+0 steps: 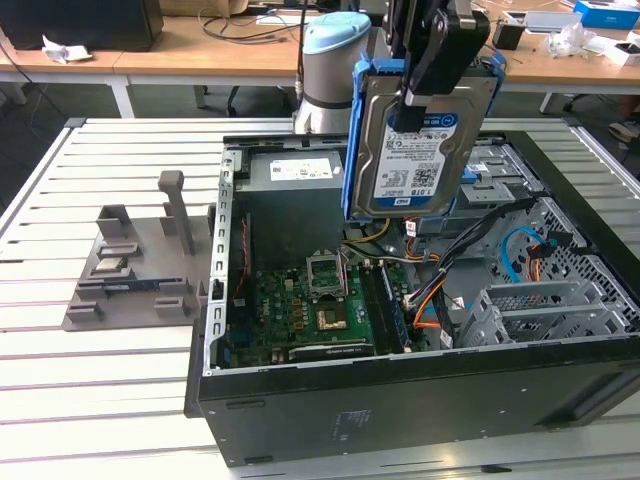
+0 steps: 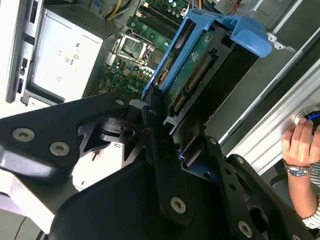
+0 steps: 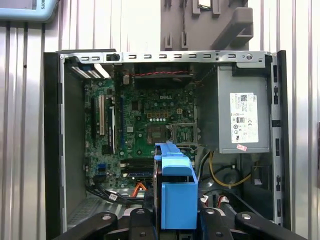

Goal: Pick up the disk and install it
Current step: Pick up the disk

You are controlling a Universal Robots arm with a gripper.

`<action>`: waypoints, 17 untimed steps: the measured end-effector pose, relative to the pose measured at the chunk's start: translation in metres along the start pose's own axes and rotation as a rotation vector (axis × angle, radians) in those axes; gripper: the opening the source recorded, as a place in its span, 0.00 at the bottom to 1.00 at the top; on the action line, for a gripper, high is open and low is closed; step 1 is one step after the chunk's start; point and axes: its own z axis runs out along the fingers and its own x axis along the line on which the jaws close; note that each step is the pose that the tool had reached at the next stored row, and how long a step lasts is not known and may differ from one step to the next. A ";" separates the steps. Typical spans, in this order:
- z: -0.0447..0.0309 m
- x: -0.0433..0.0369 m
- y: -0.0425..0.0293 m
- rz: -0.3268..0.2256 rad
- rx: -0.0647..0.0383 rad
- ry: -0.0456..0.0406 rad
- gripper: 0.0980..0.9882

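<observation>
- Gripper [image 1: 412,95] clamped on disk [image 1: 415,150], pinching its upper edge across both faces.
- Disk hangs straight below the gripper, long axis vertical, label toward the exterior view.
- Disk held in air above the open case [image 1: 400,405], between power supply [image 1: 290,185] and grey cage [image 1: 545,305] on the exterior view's right; not yet seated.

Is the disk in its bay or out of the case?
Out. The disk hangs on edge, clamped between the jaws, above the open computer case, with its label facing the exterior view.
</observation>
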 end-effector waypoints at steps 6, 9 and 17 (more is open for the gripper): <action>0.0003 0.0104 0.0002 0.000 0.000 -0.0001 0.30; 0.0005 0.0203 0.0003 0.000 0.000 -0.0001 0.30; 0.0009 0.0354 0.0005 0.000 0.000 -0.0001 0.30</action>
